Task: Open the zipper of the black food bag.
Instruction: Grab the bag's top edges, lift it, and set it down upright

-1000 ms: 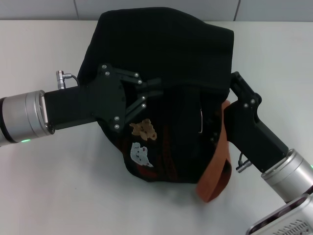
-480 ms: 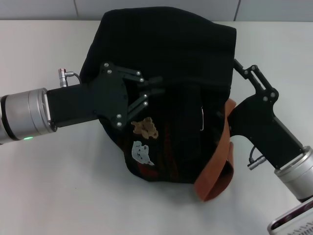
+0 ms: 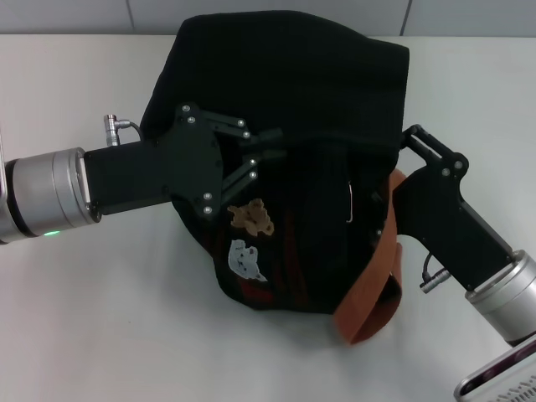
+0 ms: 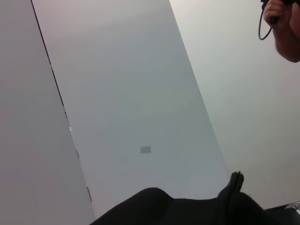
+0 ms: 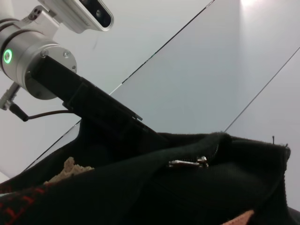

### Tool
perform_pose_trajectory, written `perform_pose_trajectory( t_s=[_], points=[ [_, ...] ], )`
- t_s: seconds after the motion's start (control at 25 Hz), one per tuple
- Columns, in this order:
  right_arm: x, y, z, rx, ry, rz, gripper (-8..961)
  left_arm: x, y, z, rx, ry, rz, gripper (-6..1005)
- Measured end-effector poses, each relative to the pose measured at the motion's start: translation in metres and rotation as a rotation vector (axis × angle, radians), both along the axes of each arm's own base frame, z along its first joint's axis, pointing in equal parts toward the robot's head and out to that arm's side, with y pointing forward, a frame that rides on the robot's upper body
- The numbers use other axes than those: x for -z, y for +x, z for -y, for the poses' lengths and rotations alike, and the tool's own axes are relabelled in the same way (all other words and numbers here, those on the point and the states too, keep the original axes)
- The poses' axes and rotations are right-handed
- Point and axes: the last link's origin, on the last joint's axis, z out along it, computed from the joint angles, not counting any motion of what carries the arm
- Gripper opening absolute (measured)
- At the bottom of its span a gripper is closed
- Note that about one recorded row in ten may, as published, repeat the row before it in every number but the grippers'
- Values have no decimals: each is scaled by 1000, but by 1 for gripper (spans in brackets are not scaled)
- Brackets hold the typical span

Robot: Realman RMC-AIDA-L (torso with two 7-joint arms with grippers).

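At the centre of the head view, bracing the black food bag [image 3: 285, 92] with the left gripper [image 3: 270, 144], fingers drawn close, seemingly pinching fabric. Nosing the right gripper [image 3: 412, 142] in at the bag's right edge, grip impossible to tell. Judging it the reach-in step, needing next a nip on the pull. Showing the zipper [image 5: 190, 163] in the head view and in the right wrist view, lower middle.

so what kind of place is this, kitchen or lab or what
Most likely a robot lab or test room, not a kitchen. A plain white table holds only the black food bag, plain pale panelled walls stand behind it, and a person's hand holds a cable nearby.
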Motion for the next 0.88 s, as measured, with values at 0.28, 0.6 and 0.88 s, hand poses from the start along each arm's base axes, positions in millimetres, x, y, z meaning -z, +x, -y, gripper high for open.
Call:
perform_pose_trajectory(
  t_s=[0.28, 0.6, 0.88],
  points=[
    [5, -2, -2, -13, -26, 26, 477, 0, 0, 0, 1, -1, 2, 86],
    [8, -4, -4, -15, -41, 38, 173, 0, -2, 3, -4, -3, 5, 86],
    [9, -2, -4, -9, -44, 42, -2, 0, -2, 3, -4, -4, 6, 86]
  ],
)
